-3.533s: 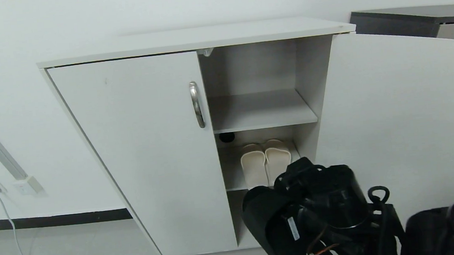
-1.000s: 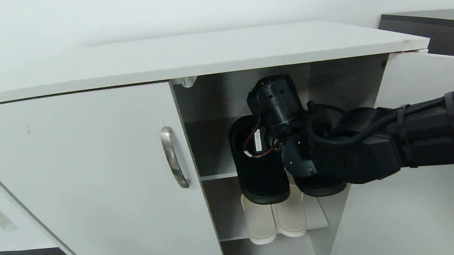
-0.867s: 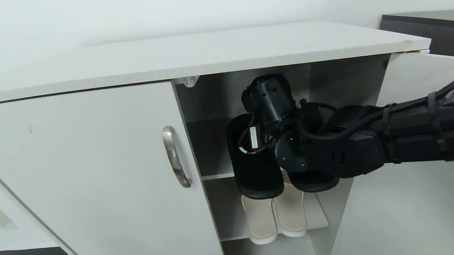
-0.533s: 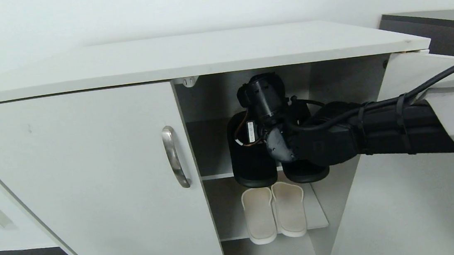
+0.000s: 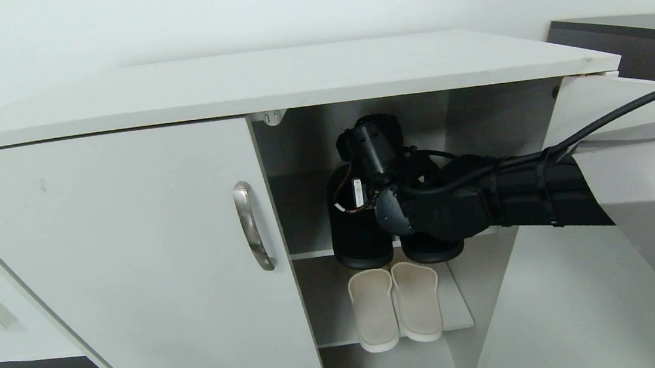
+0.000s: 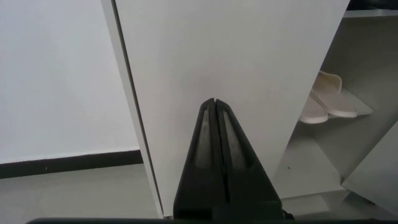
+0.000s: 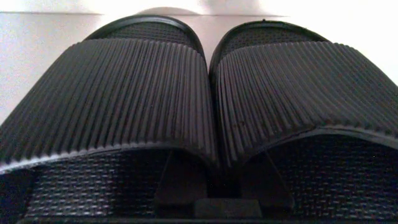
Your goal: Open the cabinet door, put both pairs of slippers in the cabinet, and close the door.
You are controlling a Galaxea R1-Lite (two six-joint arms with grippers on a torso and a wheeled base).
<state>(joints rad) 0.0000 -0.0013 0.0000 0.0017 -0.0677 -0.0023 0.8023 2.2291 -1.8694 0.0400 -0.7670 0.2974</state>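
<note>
Between the closed-in fingers [image 7: 179, 186] of the right gripper [image 7: 224, 198]: one pair of black rubber slippers with ribbed straps [image 5: 362, 235], side by side. The grip seems to be on the adjoining inner walls, one finger in each slipper, though the contact is dark.

Position of pair: on or just above the white upper shelf [image 5: 306, 222] of the white laminate cabinet [image 5: 293, 73], heels at the shelf's front lip.

Key relation: the slippers lie ahead of the right gripper, deeper into the cabinet. Their long axis runs front to back, toes toward the rear wall, heels toward the wrist. Release and a straight pull-back along that axis looks like the next requirement.

Left gripper [image 6: 214, 107]: fingers pressed together, empty, low before the closed left door [image 5: 130, 257], well apart from the pair.

Below: one pair of cream slippers [image 5: 396, 303], on the lower shelf, same heading.

Surroundings: curved metal handle [image 5: 251, 226] on the closed left door; open right door [image 5: 555, 306] beside the right arm. The opening is narrow, bounded by the closed door's edge and the cabinet's side wall.
</note>
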